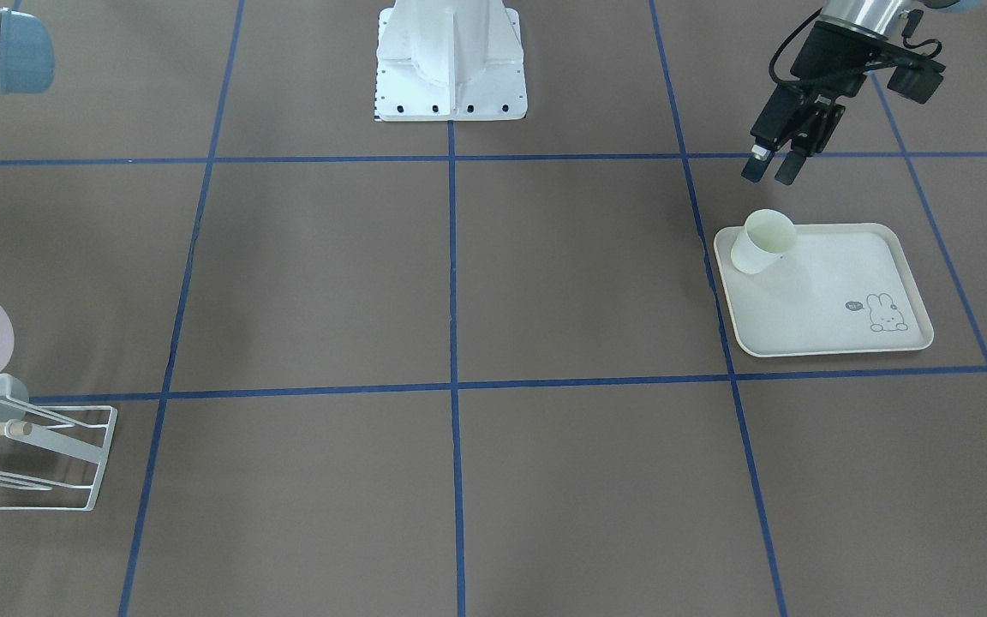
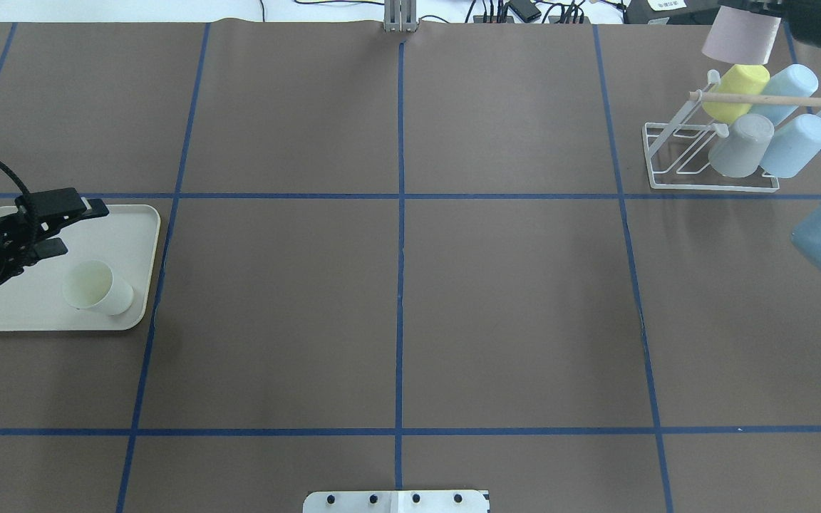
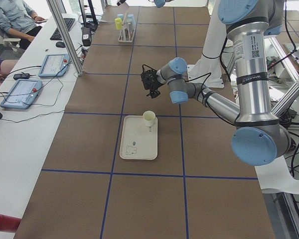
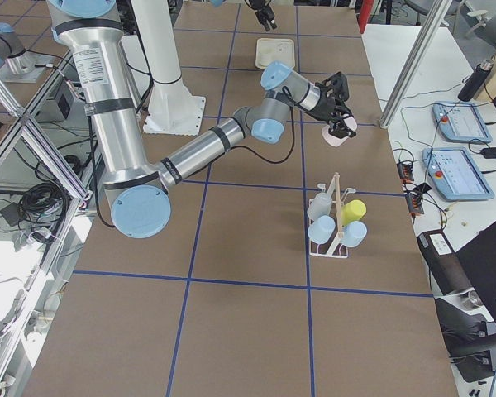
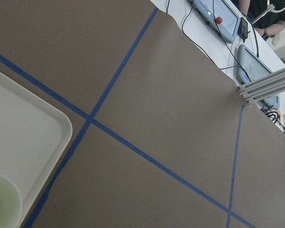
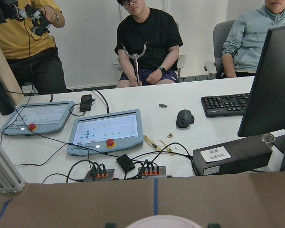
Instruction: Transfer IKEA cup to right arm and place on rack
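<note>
Nearest the robot's white pedestal (image 1: 451, 60), a cream cup (image 1: 763, 242) stood mouth-up on the rabbit-printed tray (image 1: 836, 283). It sat in the tray corner closest to the pedestal and the table's middle, and the tray lay by the table's left edge. The left gripper (image 1: 768, 174) hung above the tray, fingers spread wide, touching nothing.

Farther out, by the table's far right corner, the rack (image 2: 710, 188) carried a yellow cup (image 2: 735, 89), a grey cup (image 2: 742, 146) and two pale-blue cups (image 2: 795, 146). Above or just beside the rack, the right gripper (image 4: 339, 124) on the right arm (image 4: 207, 149) was closed on a pink cup (image 2: 735, 39), held in the air.

The cups looked light, stiff and smooth-walled, probably plastic. They seemed unlikely to break but apt to slip from a hard pinch. The likeliest hold was one finger inside the rim and one outside, or a clasp across the tapered wall.

The front-facing camera showed the gap between the left fingers, while the left wrist camera caught only a sliver of cream rim and the tray's corner. The right wrist camera showed just an arc of pink rim, with people (image 6: 147, 42) at a desk beyond. Only the overhead view laid out which prongs carried cups.
</note>
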